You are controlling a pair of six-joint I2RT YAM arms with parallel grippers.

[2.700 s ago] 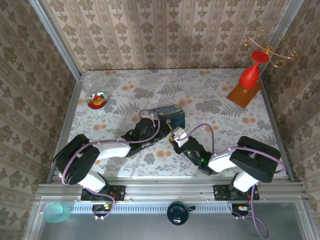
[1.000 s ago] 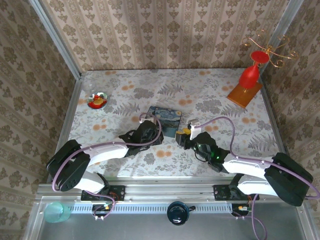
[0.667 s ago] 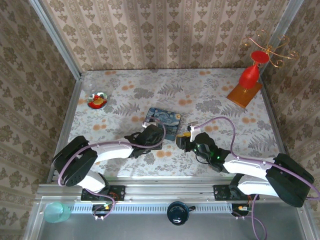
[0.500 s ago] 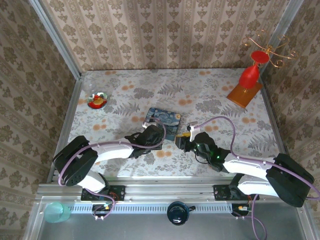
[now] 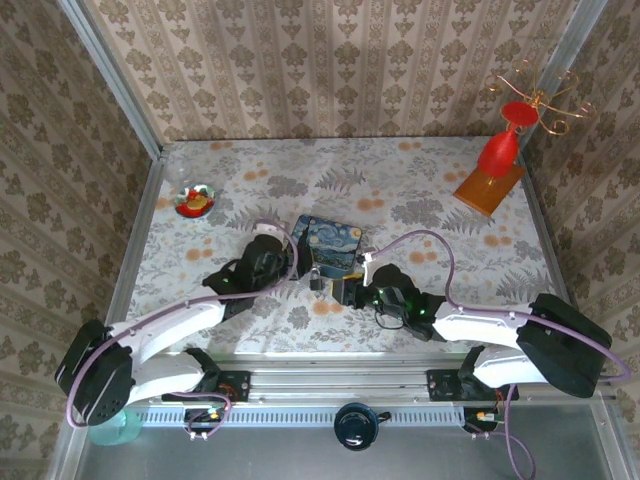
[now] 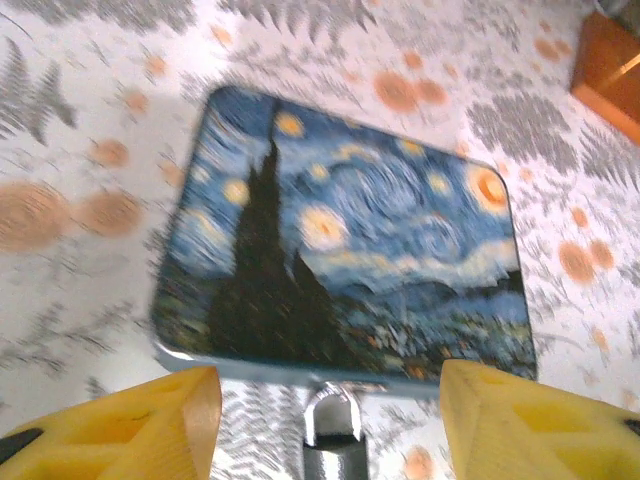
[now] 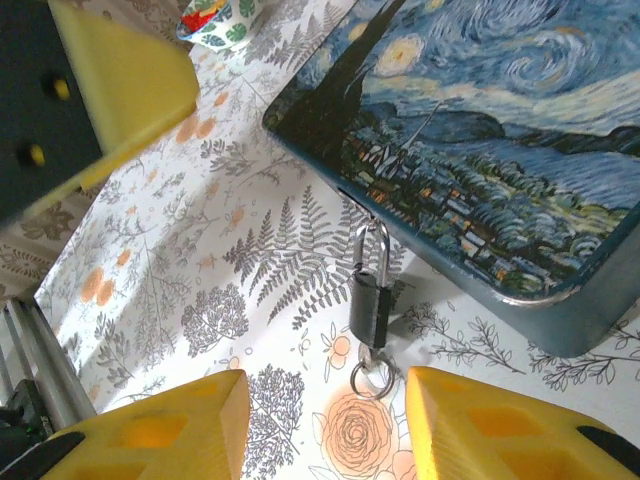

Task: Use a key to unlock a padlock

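One floral-print tabletop [image 5: 430, 180], damask-papered walls [image 5: 330, 70], blue tin [image 5: 330, 243], tiny padlock [image 7: 368, 295]

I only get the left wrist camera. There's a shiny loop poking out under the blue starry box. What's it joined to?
Observer: It belongs to the padlock. In the right wrist view its small dark body lies on the table beside the tin, with a little metal ring at its lower end.
Operator: Is the other arm grabbing it?
Observer: No. The right gripper is open, with one yellow finger on each side of that ring, and it touches nothing.
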